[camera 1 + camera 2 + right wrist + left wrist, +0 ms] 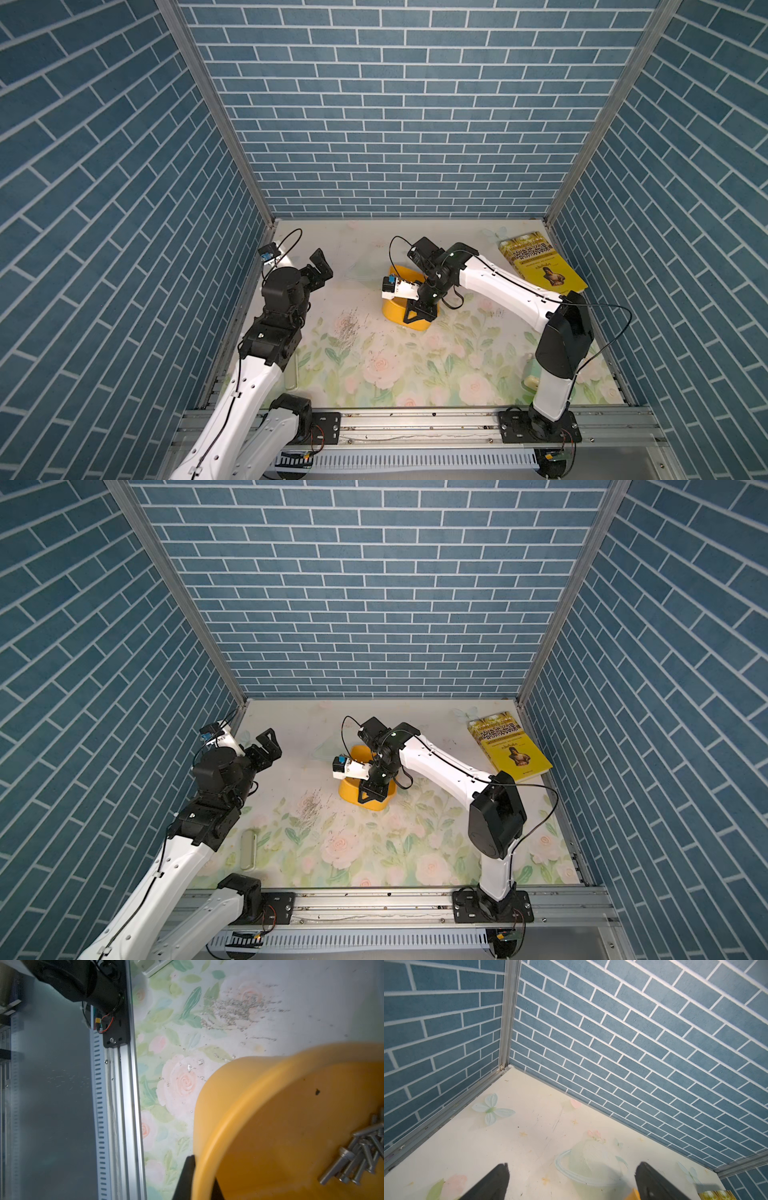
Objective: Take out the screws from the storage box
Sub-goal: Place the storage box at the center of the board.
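One shallow, round-cornered yellow-orange storage box (291,1126), mid-desk (529,1142), holds about ten silver-grey screws (357,1155) heaped together. Jaws of the right gripper (202,1184) pinch its rim. Those of the left gripper (572,1169) stand wide and empty.

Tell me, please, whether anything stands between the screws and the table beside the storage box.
Only the wall of the storage box, clamped by the right gripper; the screws lie heaped inside. The table beside it shows just scratch marks.
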Action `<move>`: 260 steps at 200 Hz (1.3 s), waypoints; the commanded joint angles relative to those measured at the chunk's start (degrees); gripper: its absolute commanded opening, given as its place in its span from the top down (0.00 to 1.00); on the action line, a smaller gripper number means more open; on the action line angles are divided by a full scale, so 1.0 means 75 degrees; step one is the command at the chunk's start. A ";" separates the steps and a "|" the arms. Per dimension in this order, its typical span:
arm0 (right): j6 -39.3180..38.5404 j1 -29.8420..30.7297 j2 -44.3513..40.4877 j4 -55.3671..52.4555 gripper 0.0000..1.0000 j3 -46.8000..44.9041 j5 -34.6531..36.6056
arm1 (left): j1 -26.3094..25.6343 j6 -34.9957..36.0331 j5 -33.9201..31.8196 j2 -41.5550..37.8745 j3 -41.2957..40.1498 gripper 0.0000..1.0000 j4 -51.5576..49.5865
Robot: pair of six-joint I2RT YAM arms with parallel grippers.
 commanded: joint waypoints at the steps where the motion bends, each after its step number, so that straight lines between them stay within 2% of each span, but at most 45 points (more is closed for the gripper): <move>1: 0.0078 0.0122 -0.0588 0.0481 1.00 -0.0474 -0.0282 | -0.0014 0.0039 -0.0212 -0.0054 0.0167 0.00 -0.0220; 21: 0.0328 0.0329 -0.0852 0.0645 1.00 -0.0914 0.0128 | -0.0014 0.0048 -0.0234 -0.0074 0.0160 0.00 -0.0236; 49: 0.0669 0.1023 -0.1086 0.0832 1.00 -0.1357 0.0787 | -0.0014 0.0046 -0.0213 -0.0063 0.0145 0.00 -0.0230; 132: 0.1654 0.2654 -0.0766 0.1282 1.00 -0.2363 0.2563 | -0.0014 0.0039 -0.0171 -0.0060 0.0145 0.00 -0.0233; 191: 0.2045 0.2956 -0.0348 0.1848 1.00 -0.2941 0.2680 | -0.0014 0.0018 -0.0172 -0.0064 0.0145 0.00 -0.0233; 248: 0.1986 0.3133 -0.0413 0.2591 0.81 -0.3346 0.2464 | -0.0014 0.0036 -0.0087 -0.0076 0.0133 0.00 -0.0193; 260: 0.1926 0.3179 -0.0449 0.2654 0.80 -0.3343 0.2486 | -0.0014 0.0038 -0.0026 -0.0072 0.0143 0.00 -0.0188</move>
